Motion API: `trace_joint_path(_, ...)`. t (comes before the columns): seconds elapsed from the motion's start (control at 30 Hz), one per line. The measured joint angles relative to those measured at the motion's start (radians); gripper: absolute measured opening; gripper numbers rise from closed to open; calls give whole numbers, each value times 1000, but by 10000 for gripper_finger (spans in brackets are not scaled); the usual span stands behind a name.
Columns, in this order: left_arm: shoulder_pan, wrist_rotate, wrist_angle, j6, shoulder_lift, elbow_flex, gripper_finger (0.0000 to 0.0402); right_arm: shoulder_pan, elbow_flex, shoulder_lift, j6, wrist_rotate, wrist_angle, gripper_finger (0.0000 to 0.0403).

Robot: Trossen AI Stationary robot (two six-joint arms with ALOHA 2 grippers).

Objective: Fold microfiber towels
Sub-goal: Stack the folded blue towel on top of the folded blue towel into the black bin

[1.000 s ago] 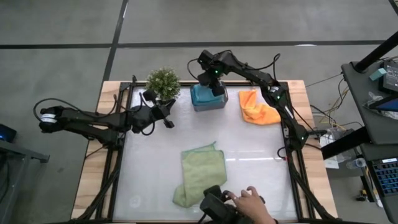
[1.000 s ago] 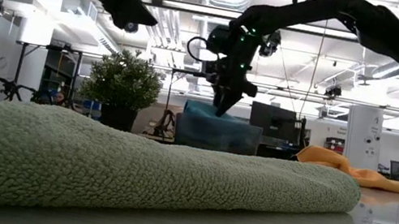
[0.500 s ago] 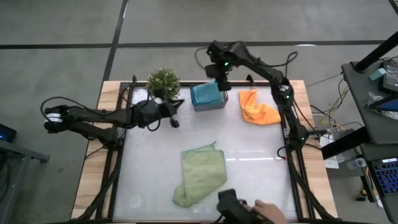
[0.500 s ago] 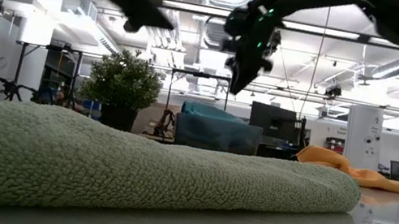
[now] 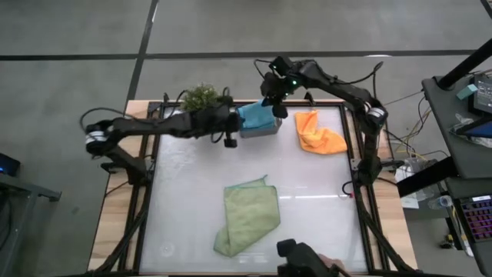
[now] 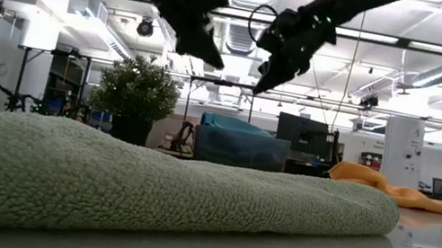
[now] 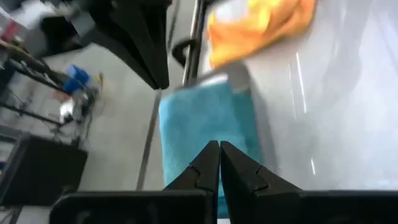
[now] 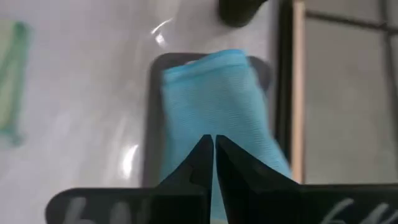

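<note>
the left arm [image 5: 165, 123] hides most of the potted plant [image 5: 201, 95] from above.

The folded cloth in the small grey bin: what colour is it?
Teal-blue. The folded microfiber cloth in the grey bin shows best in the right wrist view.

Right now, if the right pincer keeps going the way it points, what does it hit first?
Most likely the teal towel in the grey bin: the right pincer, shut and empty, aims straight at it from above. Depth is unclear, but nothing lies between.
</note>
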Motion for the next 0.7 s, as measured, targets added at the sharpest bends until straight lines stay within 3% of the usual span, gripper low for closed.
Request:
trace_joint_path(0.17, 83, 62, -26, 55, 132, 82, 0, -24, -217, -50, 79, 28, 317, 11)
trace_joint_path(0.33, 142, 68, -22, 80, 244, 152, 0, -23, -350, -49, 102, 212, 514, 11)
trace_joint_path(0.7, 207, 52, -15, 81, 374, 197, 0, -23, -441, -49, 113, 221, 563, 11)
